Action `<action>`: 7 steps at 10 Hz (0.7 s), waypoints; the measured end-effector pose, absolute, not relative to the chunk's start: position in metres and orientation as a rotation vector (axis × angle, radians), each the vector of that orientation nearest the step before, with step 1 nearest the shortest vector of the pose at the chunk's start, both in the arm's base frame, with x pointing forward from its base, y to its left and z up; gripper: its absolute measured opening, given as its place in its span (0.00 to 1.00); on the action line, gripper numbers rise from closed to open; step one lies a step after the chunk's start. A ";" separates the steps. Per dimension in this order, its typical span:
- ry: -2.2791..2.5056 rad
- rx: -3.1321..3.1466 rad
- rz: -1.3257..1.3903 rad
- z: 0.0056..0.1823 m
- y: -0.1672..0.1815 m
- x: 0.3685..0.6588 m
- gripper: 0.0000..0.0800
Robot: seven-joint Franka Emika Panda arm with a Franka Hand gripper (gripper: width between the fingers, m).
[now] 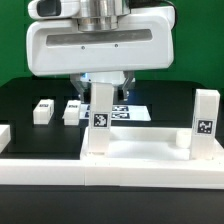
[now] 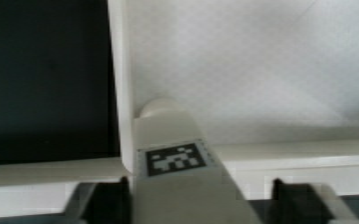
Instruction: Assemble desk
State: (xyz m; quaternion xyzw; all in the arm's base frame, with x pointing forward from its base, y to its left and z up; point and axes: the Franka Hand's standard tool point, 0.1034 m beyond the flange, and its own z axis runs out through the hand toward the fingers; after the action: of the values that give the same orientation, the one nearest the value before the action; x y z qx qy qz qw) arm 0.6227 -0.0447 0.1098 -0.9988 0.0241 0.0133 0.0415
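The white desk top (image 1: pixel 140 152) lies flat at the front of the exterior view. One white square leg (image 1: pixel 103 118) with a tag stands upright on its left part, and a second leg (image 1: pixel 206 120) stands at its right end. My gripper (image 1: pixel 103 92) hangs over the left leg, one finger on each side. In the wrist view the leg (image 2: pixel 178 150) rises between my fingers (image 2: pixel 105 202). A gap shows between the leg and the other finger. The gripper (image 2: pixel 202 203) is open around the leg. The desk top (image 2: pixel 265 70) fills the view behind it.
Two loose white legs (image 1: pixel 42 110) (image 1: pixel 72 110) lie on the black table at the exterior view's left. The marker board (image 1: pixel 128 110) lies behind the left leg. A long white border bar (image 1: pixel 110 185) runs along the front.
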 end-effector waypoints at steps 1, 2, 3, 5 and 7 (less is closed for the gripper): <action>0.086 -3.066 0.041 0.110 -0.051 0.622 0.37; 0.230 -3.057 0.047 0.109 -0.050 0.622 0.37; 0.327 -3.048 0.050 0.109 -0.050 0.622 0.37; 0.648 -3.000 0.052 0.109 -0.050 0.623 0.37; 1.099 -2.871 0.067 0.107 -0.044 0.624 0.37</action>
State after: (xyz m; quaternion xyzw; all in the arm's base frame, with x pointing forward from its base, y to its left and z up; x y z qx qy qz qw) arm 0.6240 -0.0445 0.1070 -0.9332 0.3572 0.0217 0.0334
